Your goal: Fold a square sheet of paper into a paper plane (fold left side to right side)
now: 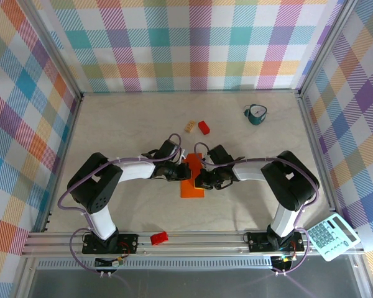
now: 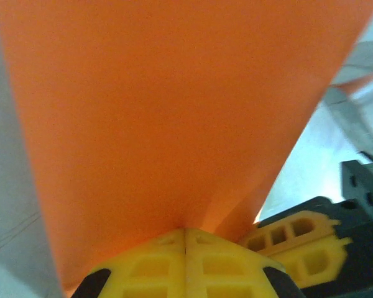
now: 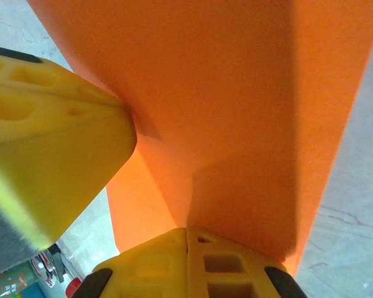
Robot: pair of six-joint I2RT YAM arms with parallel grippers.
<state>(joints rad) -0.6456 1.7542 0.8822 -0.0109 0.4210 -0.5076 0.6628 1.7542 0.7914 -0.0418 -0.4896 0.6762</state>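
Paper (image 1: 191, 188) lies central on the worktop (image 1: 124, 130), pinched by your left claw (image 2: 185, 231) and right claw (image 3: 186, 230), both clamped shut on it, so move them together and line the left edge squarely over the right before creasing.

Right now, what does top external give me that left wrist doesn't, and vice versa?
Top external: the table layout, with a tan block, a red block and a teal cup beyond the arms, and a calculator at the near-right corner.
Left wrist: a close-up of the left gripper, jaws shut on the edge of the orange paper, with the right gripper's yellow finger alongside.
Both: the orange paper, pinched by the grippers.
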